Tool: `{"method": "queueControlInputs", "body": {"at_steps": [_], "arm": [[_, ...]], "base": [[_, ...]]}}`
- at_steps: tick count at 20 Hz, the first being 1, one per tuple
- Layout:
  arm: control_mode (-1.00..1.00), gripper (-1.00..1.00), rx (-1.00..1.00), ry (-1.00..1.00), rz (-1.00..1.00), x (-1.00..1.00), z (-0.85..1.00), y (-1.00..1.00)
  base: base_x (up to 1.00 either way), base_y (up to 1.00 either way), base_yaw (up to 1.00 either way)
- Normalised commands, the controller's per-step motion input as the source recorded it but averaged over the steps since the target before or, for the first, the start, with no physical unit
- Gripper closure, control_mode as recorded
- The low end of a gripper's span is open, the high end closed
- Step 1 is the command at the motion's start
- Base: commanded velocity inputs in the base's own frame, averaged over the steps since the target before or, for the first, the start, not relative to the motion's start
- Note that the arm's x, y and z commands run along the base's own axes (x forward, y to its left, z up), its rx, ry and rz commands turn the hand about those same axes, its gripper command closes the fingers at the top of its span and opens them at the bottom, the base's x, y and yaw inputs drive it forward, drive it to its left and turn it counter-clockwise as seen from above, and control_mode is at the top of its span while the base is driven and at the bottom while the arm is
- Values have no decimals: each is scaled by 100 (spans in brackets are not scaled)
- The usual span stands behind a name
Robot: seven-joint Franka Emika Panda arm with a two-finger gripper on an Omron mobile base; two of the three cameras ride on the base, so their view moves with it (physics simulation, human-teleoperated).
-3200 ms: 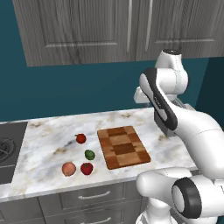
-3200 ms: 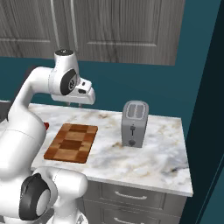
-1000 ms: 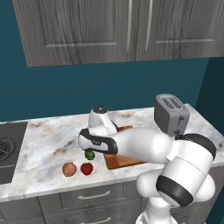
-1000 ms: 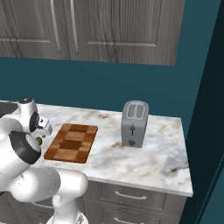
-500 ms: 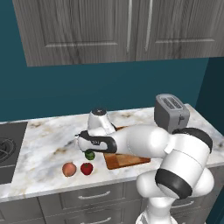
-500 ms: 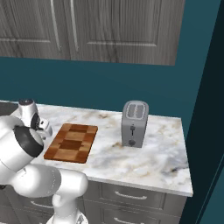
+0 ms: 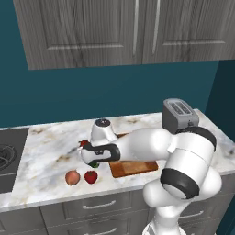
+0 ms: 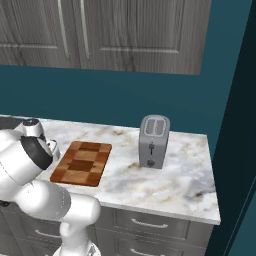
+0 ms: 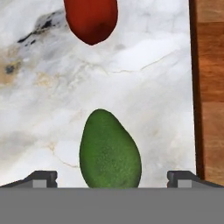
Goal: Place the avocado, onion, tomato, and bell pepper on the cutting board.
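Lowered a little more in the last half second, the end effector (image 9: 112, 177) now hangs spread around the avocado (image 9: 110, 151), which lies on the tabletop (image 9: 144, 78) just left of the cutting board (image 9: 211, 87). I think closing comes next.

Even, soft light across all 3 views, with no hard glare. The marble counter (image 7: 50, 151) reads bright while the teal wall (image 7: 69, 96) stays deep and dim. A faint shadow sits under the robot arm (image 7: 137, 147). Both base views look a touch soft and coarse. In the hand view the avocado (image 9: 109, 151) is sharp enough to show its pebbled skin, with barely any shadow beneath it.
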Motion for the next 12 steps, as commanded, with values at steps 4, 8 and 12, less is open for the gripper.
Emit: {"method": "queueControlInputs", "body": {"at_steps": [4,8,12], "arm": [[-100,-100,0,0,0,16,-23,19],[-100,-100,0,0,0,17,-26,13],[-100,100,-1,0,0,2,-3,0]], "base": [[0,0,0],[0,0,0],[0,0,0]]}}
